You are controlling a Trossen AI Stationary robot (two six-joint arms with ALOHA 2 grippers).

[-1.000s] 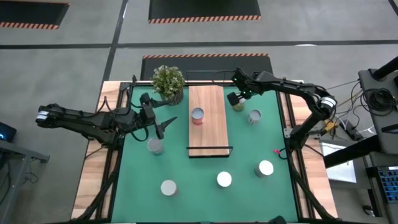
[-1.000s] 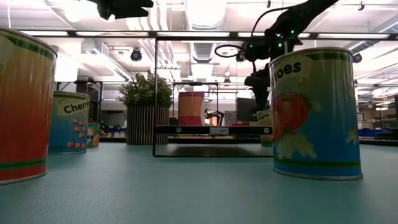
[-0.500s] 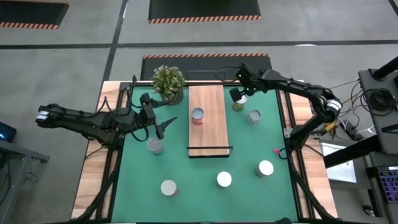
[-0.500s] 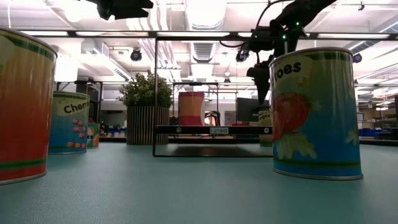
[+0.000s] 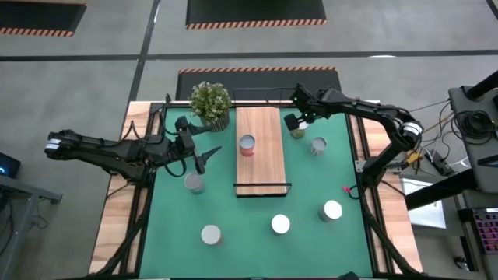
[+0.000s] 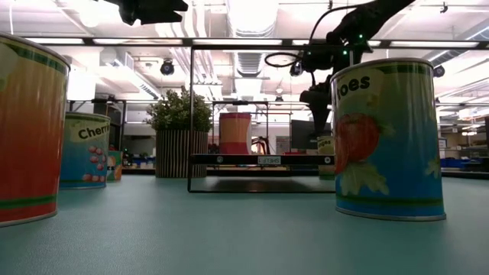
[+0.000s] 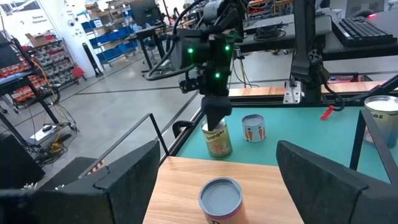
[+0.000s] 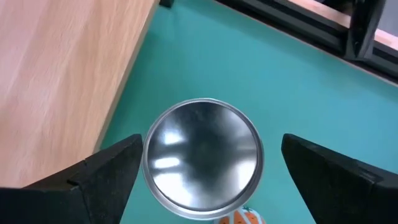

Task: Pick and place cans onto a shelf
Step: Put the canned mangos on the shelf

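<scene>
Straddling can (image 8: pixel 202 155), right hand (image 8: pixel 205 165) open; high view hides gap.

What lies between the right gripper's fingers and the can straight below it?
Nothing: in the right wrist view the right gripper is open, one finger either side of the can, with only air between.

"Cherri" on blue can (image 6: pixel 90 150), "oes" on strawberry can (image 6: pixel 387 140)

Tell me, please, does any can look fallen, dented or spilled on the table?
Nothing stands out. Every can in view stands upright, including the one on the shelf. The open right gripper hangs above an upright can beside the shelf.
</scene>
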